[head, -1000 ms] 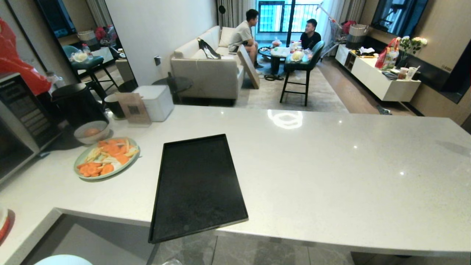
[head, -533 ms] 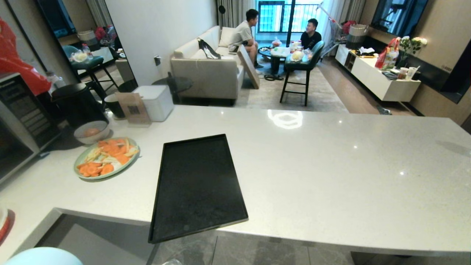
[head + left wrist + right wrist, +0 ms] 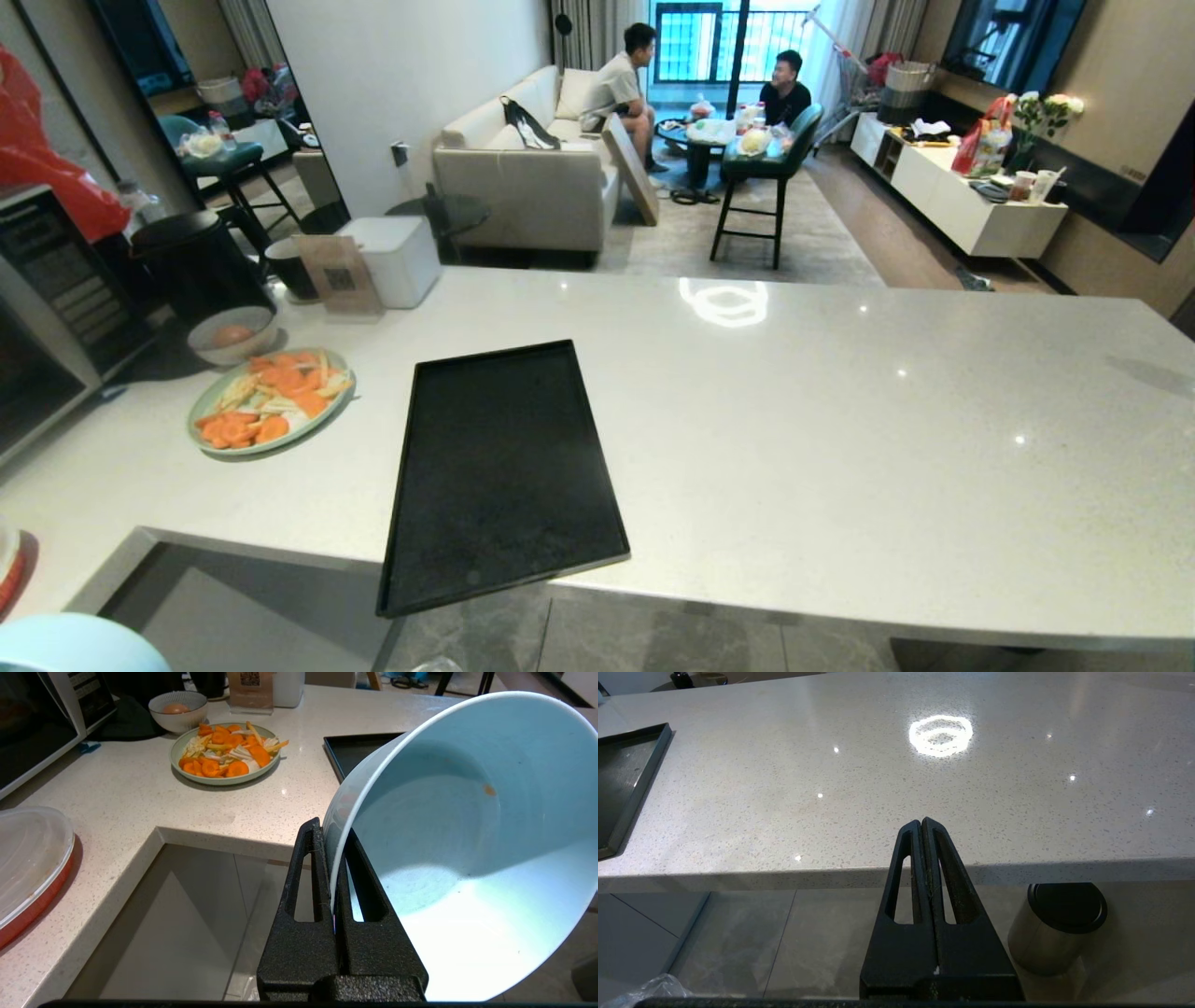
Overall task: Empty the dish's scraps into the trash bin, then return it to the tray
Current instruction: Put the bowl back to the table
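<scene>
Since the earlier head frames, the pale-blue dish [image 3: 75, 646] had shifted along the bottom edge toward the lower left corner of the head view and now showed more of its curved side; nothing else on the table [image 3: 840, 411] had moved.

Left end effector [image 3: 332, 858] was clenched on the dish's rim, one finger inside the wall, one outside. The dish was held tilted, above and in front of the table edge, its mouth turned toward the wrist camera. Interior looked empty apart from one small orange speck [image 3: 489, 789] stuck high on the wall; no loose scraps visible. Judged: dumping done, return leg in hand. The tray [image 3: 504, 467] lay bare at the centre of the head view, its near corner overhanging the table edge.

Right end effector [image 3: 927, 858] clenched on nothing, parked above table height.

Risks: the grip is a thin pinch on a smooth rim, so the dish could swivel or slip during the lift. Coming down, it could catch the overhanging tray corner and knock the tray.

Views: only the left wrist view showed the grip and the dish's interior; the head view showed merely a sliver. Only the right wrist view showed the black-lidded steel bin [image 3: 1057, 926] on the floor. Of the lined trash bin itself, only some clear liner showed, at the lower left of the right wrist view.
</scene>
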